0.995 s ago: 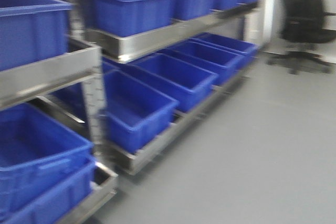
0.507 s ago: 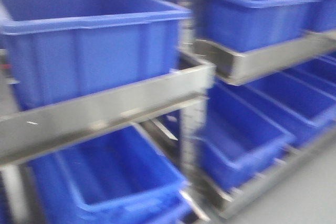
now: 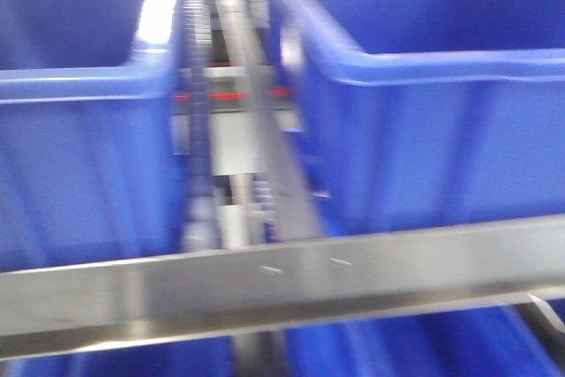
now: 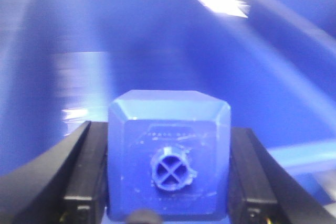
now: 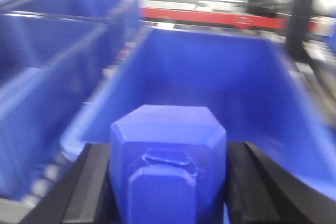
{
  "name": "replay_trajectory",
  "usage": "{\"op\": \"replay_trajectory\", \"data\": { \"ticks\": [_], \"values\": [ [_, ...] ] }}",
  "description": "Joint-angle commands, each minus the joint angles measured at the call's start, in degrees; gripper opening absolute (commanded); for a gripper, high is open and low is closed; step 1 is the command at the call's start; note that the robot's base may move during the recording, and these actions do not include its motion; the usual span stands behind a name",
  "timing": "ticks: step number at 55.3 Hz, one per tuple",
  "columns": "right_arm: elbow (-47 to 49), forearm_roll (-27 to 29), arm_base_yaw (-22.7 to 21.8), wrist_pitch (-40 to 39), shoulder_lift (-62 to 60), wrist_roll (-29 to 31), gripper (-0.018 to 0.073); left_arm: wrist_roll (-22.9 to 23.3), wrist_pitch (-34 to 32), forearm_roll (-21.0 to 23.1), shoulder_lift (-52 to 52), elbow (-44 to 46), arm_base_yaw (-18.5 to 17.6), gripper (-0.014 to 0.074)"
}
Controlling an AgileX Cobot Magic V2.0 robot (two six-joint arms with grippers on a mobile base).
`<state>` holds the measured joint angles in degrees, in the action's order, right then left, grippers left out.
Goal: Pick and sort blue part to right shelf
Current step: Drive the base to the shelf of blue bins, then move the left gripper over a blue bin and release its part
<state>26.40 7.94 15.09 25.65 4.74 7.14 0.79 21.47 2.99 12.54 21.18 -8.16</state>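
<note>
**A:** What takes up most of the front view?

**B:** Two big blue bins side by side on a shelf, all of it blurred. The left bin [image 3: 84, 130] and the right bin [image 3: 433, 121] sit behind a steel rail [image 3: 282, 284] that runs across the near edge. A metal track [image 3: 252, 165] runs away in the gap between them. More blue shows below the rail.

**A:** And the wrist cameras?

**B:** The left wrist looks into a blue bin interior [image 4: 131, 51]. The right wrist looks into an open blue bin [image 5: 226, 77], with a neighbouring bin [image 5: 42, 66] to its left and a red strip [image 5: 220, 18] across the far side.

**A:** What are the grippers doing?

**B:** The left gripper [image 4: 168, 129] is clamped on a blue part [image 4: 169, 156]; its black fingers [image 4: 86, 177] press both sides. The right gripper [image 5: 169, 148] grips a second blue part [image 5: 168, 177] the same way, held above the near wall of its bin.

**A:** Any detail on the parts?

**B:** The left one has bevelled edges and a round socket with a cross [image 4: 173, 168] on its near face. The right one is faceted, with a raised panel.
</note>
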Motion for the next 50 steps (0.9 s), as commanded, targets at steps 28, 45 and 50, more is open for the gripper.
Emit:
{"op": "replay_trajectory", "data": {
  "ticks": [28,45,50],
  "values": [
    [1.54,0.1,-0.13,-5.81,0.85,0.16,0.0205,0.25,-5.13,0.19,0.77,1.89,-0.27,0.0376],
    [1.54,0.1,-0.13,-5.81,0.85,0.16,0.0205,0.25,-5.13,0.19,0.77,1.89,-0.27,0.0376],
    [1.54,0.1,-0.13,-5.81,0.85,0.16,0.0205,0.25,-5.13,0.19,0.77,1.89,-0.27,0.0376]
  ]
}}
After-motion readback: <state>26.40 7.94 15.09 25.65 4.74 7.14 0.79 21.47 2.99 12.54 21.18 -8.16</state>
